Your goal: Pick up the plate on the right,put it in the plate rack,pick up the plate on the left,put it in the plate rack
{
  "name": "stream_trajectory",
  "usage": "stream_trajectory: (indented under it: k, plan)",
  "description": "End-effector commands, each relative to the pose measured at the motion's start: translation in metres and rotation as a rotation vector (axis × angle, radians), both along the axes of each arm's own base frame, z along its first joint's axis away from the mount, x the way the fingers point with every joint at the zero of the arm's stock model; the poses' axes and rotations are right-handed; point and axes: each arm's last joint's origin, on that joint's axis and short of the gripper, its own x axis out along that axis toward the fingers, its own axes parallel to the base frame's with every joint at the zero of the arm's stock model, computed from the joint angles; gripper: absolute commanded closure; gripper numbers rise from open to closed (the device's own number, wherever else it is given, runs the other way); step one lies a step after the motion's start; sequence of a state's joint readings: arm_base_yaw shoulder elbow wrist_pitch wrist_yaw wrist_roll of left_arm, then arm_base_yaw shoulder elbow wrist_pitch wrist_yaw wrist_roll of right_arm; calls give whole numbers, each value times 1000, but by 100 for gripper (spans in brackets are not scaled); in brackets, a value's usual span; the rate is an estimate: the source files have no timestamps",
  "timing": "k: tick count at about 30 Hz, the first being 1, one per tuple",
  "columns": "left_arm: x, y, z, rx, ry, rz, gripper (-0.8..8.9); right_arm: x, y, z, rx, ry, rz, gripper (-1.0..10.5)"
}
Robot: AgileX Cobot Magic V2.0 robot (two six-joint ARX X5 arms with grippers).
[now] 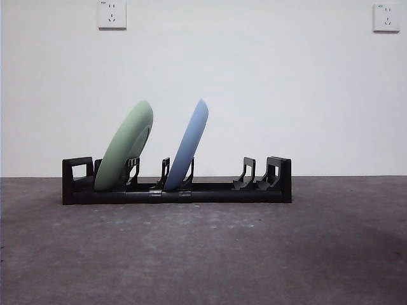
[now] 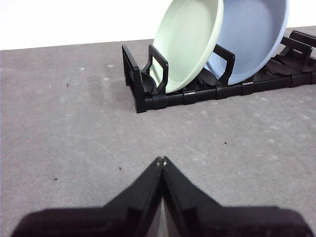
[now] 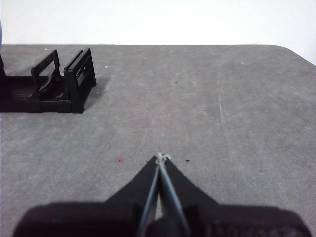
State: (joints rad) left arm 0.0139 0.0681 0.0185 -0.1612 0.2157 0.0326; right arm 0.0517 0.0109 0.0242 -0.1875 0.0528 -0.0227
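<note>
Two plates, green plate (image 1: 124,147) and blue plate (image 1: 189,145), lean in the plate rack (image 1: 177,190) mid-desk. We note left gripper (image 2: 162,160) and right gripper (image 3: 160,157) closed, empty. Risk: a nudged rack topples either.

The plate rack (image 1: 210,194) is plain black all over, dividers and end blocks alike. One plate in it is a pale sage green (image 1: 124,149), the other a soft light blue (image 1: 191,143), both a single flat colour with no pattern. The counter (image 1: 203,254) is a mottled dark grey, scuffed with paler marks and small dark specks. Behind it the wall (image 1: 254,76) is off-white, carrying two white sockets (image 1: 112,14). Both tools, left (image 2: 162,160) and right (image 3: 161,157), are matte black
</note>
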Motion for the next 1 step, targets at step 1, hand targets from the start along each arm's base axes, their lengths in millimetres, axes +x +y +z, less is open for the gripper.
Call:
stream_trajectory:
  k: [1]
  plan:
    - [0, 0, -3, -5, 4, 4, 817, 1, 0, -3, -4, 4, 1, 944]
